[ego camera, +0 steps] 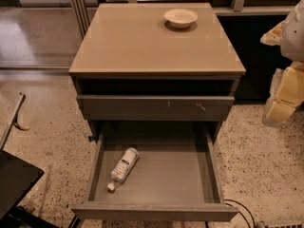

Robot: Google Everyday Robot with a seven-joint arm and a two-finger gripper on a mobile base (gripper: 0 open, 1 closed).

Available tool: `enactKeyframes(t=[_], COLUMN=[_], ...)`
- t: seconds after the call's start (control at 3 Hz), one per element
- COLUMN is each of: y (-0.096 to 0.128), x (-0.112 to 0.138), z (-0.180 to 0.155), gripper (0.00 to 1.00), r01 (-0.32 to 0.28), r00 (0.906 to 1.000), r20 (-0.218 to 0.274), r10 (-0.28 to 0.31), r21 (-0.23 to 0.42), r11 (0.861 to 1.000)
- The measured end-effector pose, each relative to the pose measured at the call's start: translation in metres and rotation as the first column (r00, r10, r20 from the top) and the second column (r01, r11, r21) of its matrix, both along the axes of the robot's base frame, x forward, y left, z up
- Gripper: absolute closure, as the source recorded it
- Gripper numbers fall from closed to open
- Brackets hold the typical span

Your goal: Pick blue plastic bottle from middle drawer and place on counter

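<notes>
On my feed the blue plastic bottle (124, 166) lies on its side in the left part of the middle drawer (180, 177), resting on the bare grey-brown floor. It is a small clear bottle with a white label in dark print. Its white cap points toward the front-left corner and its base angles back to the right. It sits near the left wall without touching it. The drawer is pulled well out and I see nothing else inside.

Over at the right edge of the frame I see the end effector (284, 96) as pale cream blocks. It hangs beside the cabinet at a height above the cabinet top, well apart from the bottle. It stands wide open and holds nothing.

The surface (137, 44) is a glossy tan square on top of the cabinet, and a white bowl (180, 18) stands near its back edge, right of centre. Below it a closed drawer front (142, 107) shows pale scratch marks. The speckled floor (42, 127) spreads around the cabinet. A dark object (12, 182) sits at lower left and a black cable (241, 209) at lower right.
</notes>
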State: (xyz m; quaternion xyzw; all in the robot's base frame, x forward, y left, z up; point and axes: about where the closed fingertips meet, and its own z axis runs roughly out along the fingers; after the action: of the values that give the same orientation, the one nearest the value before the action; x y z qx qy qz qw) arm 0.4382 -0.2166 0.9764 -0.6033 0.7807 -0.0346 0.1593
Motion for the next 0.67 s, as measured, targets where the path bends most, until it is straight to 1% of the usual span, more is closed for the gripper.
enactKeyframes(t=[0.33,0.67], y=[0.000,0.009], x=[0.000,0.010], z=[0.000,-0.013], gripper=[0.00,0.00], r01=[0.000,-0.033], r00=[1.0000,0.9994], r20=[0.000,0.008], r10=[0.000,0.032], r21=[0.000,0.043], r11=[1.000,0.999])
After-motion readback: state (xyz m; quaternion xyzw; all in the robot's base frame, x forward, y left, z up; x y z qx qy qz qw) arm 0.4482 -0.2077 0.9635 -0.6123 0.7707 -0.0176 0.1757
